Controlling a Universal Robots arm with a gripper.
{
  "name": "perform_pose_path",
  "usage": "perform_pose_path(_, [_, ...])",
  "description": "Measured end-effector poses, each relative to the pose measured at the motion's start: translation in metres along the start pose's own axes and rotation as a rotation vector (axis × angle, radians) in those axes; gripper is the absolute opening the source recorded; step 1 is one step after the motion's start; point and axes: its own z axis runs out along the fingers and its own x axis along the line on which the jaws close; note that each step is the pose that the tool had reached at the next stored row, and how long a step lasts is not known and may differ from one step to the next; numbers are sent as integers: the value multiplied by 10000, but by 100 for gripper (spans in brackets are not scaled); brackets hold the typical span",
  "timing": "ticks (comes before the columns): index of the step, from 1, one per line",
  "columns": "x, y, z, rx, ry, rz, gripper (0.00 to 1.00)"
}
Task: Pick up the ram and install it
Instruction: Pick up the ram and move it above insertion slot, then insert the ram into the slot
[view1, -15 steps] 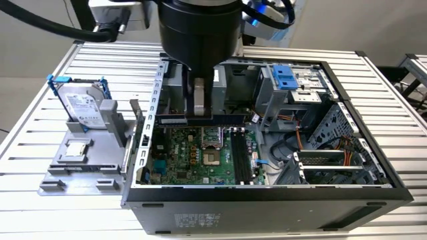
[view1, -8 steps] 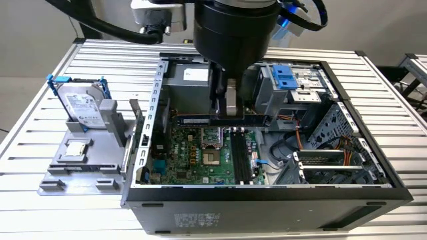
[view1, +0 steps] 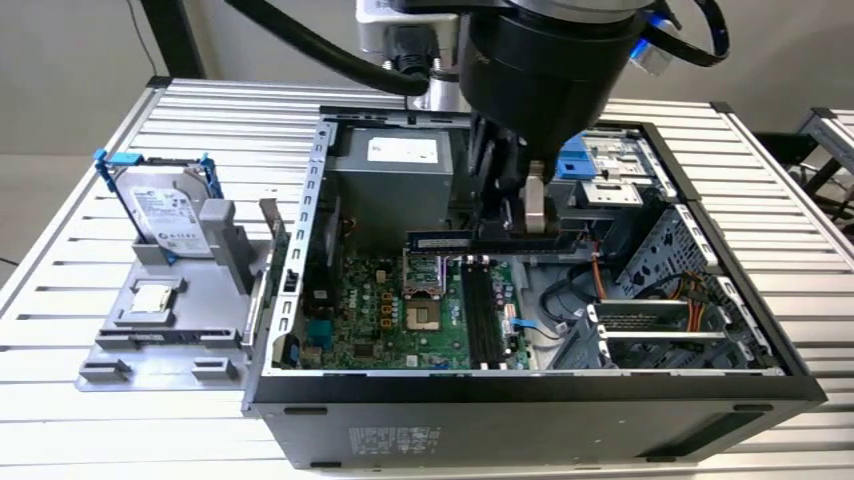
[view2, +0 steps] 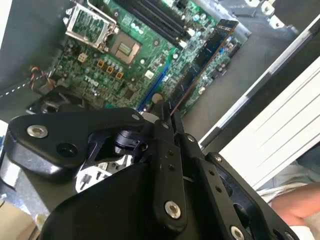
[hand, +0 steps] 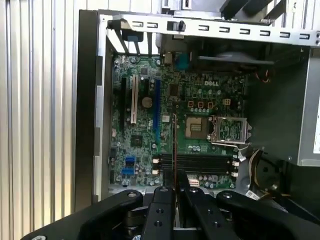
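Inside the open case (view1: 534, 385), the ram (view2: 202, 62) is being held near its middle, one end sticking out from the gripper (view2: 163, 107) over the green motherboard (hand: 145, 145). The fingers (view2: 166, 137) are pressing together on it, pinching the stick between their tips. In the exterior view the ram is hanging at about 12 o'clock from the black slots (view1: 483, 310) and pointing toward 9 o'clock; it is not sitting in any of them. In the first wrist view it is showing edge-on, as a thin line crossing over the slots. The processor socket (view1: 424, 318) is lying just beside the slots, at their 9 o'clock in the exterior view. Outside the case, at its 9 o'clock, a hard drive (view1: 167, 210) in a blue frame is standing on edge in a grey holder (view1: 147, 340) on the slatted bench (view1: 787, 230).
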Motion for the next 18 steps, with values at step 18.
perform_pose_path(18, [-167,-284,5,0,8,-1,0])
